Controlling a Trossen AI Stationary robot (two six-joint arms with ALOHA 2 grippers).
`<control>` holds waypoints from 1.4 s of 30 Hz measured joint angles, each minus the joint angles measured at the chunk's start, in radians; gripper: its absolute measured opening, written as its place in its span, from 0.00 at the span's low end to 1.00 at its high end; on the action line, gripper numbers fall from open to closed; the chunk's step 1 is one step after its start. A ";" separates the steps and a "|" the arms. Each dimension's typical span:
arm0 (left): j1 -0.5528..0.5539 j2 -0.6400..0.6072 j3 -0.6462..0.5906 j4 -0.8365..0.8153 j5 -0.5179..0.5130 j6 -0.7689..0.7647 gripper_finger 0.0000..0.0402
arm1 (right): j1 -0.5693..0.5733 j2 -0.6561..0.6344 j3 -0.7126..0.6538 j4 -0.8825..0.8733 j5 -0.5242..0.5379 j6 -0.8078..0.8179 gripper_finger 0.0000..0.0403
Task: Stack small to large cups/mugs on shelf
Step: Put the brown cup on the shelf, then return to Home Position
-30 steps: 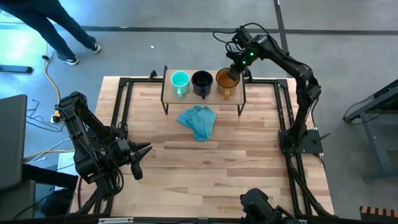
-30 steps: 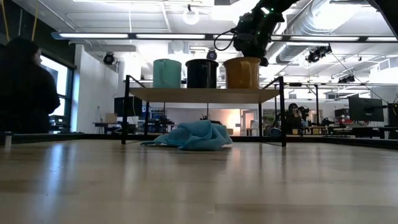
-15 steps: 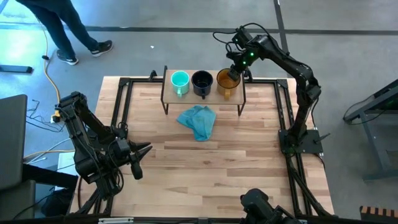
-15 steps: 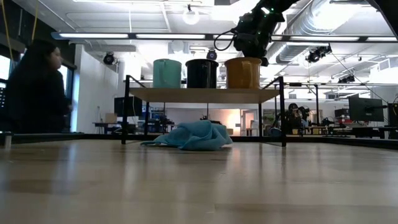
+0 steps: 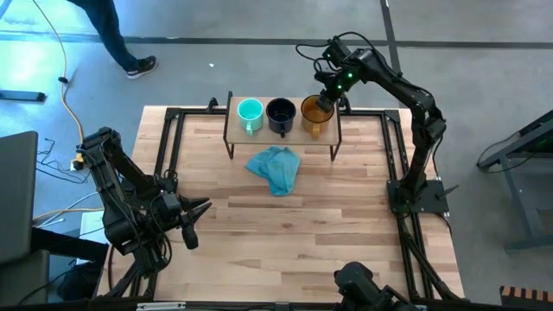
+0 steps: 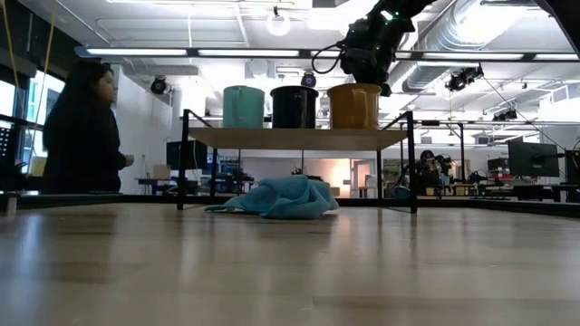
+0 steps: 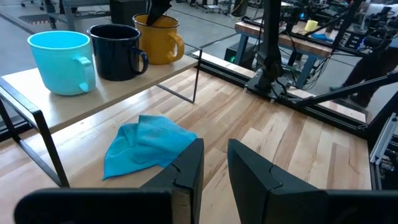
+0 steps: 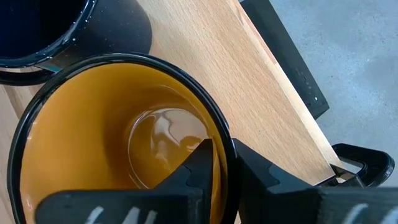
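Right gripper (image 8: 222,163): jaws straddle the rim of the amber-yellow mug (image 8: 118,134), one finger inside the bowl, one outside. A thin gap shows beside the wall; I cannot tell whether they pinch it or have just let go. The mug stands upright on the shelf (image 5: 327,131), at its right end in the high view.

Beside it, nearly touching, is the black mug (image 5: 280,114) at mid-shelf; the teal mug (image 5: 250,113) is at the left end, a little apart. All three are upright in one row, handles toward the bench (image 5: 346,225) front.

Blue-teal cloth (image 5: 275,168) lies crumpled on the bench just in front of the shelf.

Left gripper (image 7: 214,163): near the bench's front left corner, well apart from the shelf, jaws slightly spread, empty.

A person (image 6: 83,131) stands beyond the bench.
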 joint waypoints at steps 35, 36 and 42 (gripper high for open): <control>0.000 0.000 0.000 0.002 0.000 -0.002 0.16 | -0.022 -0.002 0.000 -0.003 -0.041 0.004 0.20; 0.000 0.000 0.000 0.002 0.000 -0.002 0.16 | -0.021 -0.002 0.000 -0.003 -0.043 0.000 0.20; 0.000 0.000 0.000 0.001 0.000 -0.002 0.16 | -0.021 -0.002 0.000 -0.003 -0.061 -0.007 0.20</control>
